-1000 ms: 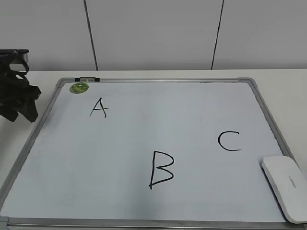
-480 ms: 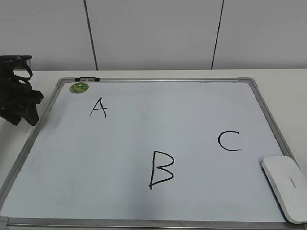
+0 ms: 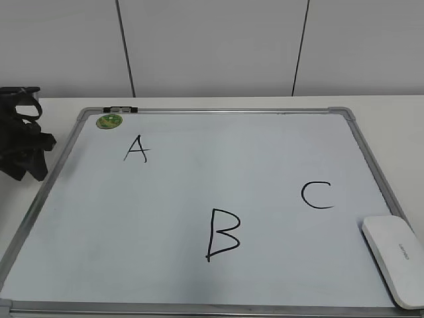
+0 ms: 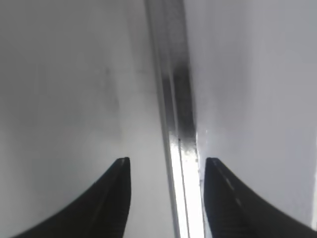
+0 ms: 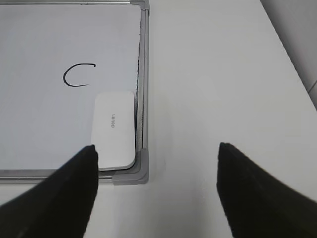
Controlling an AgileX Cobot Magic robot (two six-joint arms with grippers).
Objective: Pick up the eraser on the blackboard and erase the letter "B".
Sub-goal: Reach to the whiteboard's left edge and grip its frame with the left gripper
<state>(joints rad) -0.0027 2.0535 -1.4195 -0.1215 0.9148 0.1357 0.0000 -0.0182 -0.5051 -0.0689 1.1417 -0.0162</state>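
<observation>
The blackboard (image 3: pixel 199 119) is a white board with a silver frame, lying flat on the table. The letter "B" (image 3: pixel 222 244) is drawn in black near its front middle. The eraser (image 3: pixel 395 259) is a flat white block at the board's front right corner; it also shows in the right wrist view (image 5: pixel 115 130) beside the frame. My left gripper (image 3: pixel 23 156) is open, low at the board's left edge, its jaws straddling the frame (image 4: pixel 178 148). My right gripper (image 5: pixel 157 148) is open and empty, above the table just off the board's corner cap (image 5: pixel 136 171), out of the exterior view.
Letters "A" (image 3: pixel 136 149) and "C" (image 3: pixel 317 195) are drawn on the board. A small round green magnet (image 3: pixel 109 121) sits at the back left corner. White table (image 5: pixel 223 74) lies to the right of the board. A panelled wall stands behind.
My left gripper has shifted slightly at the board's left edge, ending a little lower and further left. The eraser and the letters have not moved.
</observation>
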